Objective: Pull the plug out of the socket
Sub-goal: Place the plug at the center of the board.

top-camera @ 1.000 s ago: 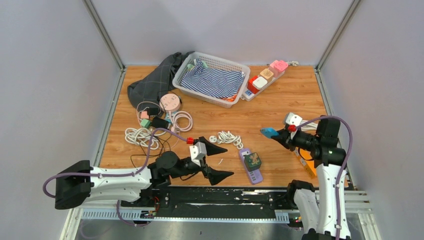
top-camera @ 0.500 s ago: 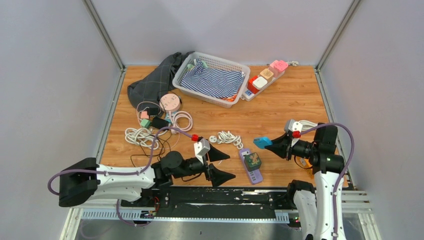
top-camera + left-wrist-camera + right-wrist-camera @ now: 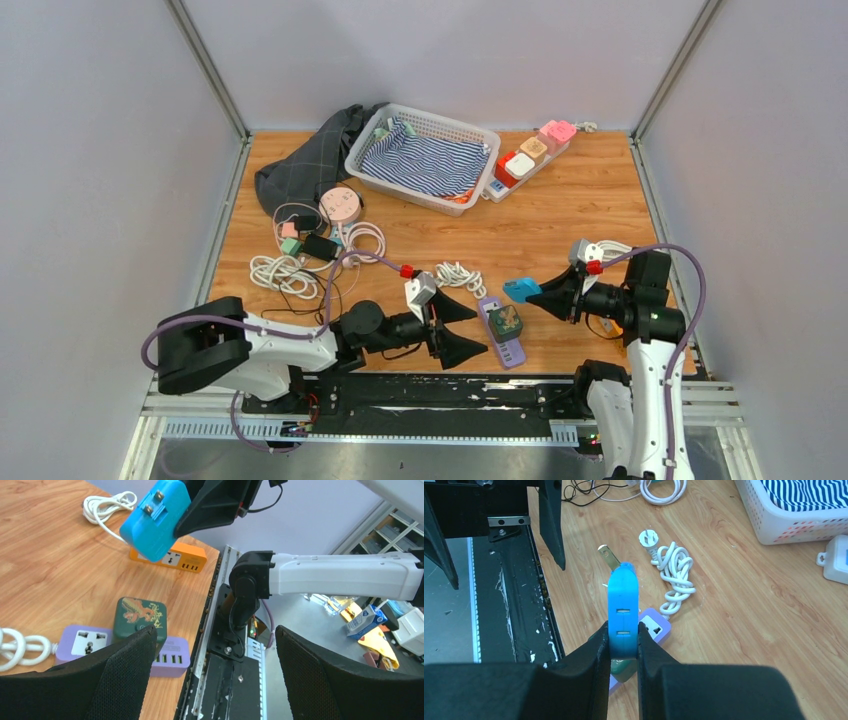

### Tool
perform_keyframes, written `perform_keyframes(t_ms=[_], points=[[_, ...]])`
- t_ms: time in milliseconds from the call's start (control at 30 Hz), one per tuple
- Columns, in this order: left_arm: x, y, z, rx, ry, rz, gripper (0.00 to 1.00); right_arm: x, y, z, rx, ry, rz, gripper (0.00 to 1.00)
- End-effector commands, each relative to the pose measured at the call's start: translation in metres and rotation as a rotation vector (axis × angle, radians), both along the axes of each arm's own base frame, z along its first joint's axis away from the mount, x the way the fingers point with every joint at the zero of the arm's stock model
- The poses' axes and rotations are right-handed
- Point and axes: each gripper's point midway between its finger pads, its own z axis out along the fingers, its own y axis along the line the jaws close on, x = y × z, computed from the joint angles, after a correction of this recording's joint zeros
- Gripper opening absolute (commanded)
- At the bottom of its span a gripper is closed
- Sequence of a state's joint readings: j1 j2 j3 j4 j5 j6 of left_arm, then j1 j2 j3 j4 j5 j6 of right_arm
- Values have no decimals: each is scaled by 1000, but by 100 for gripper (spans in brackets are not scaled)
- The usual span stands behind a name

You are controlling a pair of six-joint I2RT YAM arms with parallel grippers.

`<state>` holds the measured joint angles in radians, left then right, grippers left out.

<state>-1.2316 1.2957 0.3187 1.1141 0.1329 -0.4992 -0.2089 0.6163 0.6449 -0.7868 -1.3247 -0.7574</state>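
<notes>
My right gripper (image 3: 541,293) is shut on a blue plug (image 3: 521,289), held in the air with its prongs pointing away; the right wrist view shows the blue plug (image 3: 623,605) pinched between both fingers. Below it lies a purple socket strip (image 3: 511,351) with a dark green cube adapter (image 3: 505,321) plugged into it. An orange socket block (image 3: 170,560) lies near the table's front edge. My left gripper (image 3: 481,328) is open and empty, just left of the purple strip (image 3: 82,642) and green adapter (image 3: 140,615).
A coiled white cord with a plug (image 3: 455,275) lies just behind the strip. Further cables and a round pink socket (image 3: 340,204) sit at the left, a white basket (image 3: 420,158) with striped cloth at the back, and a strip with coloured adapters (image 3: 530,155) beside it.
My left arm has reached rightward to the purple strip, its jaws narrowing a little. The right gripper carried the blue plug toward the table's front edge, then held still.
</notes>
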Motion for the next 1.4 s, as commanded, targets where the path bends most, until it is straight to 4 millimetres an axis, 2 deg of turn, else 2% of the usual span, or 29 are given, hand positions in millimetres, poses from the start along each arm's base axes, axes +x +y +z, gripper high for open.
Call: perform_keyframes(t_ms=[0,133,400,600,800,1067,1233,1367], points=[[6,-11,22,-79,-15,4,89,-8,4,0,55,40,20,0],[11,-19,19,-87,1,13,88,-10,5,0,61,38,26,0],[26,-41,27,-184,38,30,74,-13,7,-2,74,33,39,0],[38,-56,20,-220,117,29,67,-14,8,-2,77,33,43,0],[57,-62,14,-223,168,50,65,-14,8,-1,80,32,44,0],[57,-69,22,-241,168,15,62,-15,9,0,88,35,50,0],[54,-73,25,-247,177,-18,48,-14,8,-1,88,39,48,0],[53,-73,25,-245,177,-30,33,-13,8,-2,86,46,44,0]])
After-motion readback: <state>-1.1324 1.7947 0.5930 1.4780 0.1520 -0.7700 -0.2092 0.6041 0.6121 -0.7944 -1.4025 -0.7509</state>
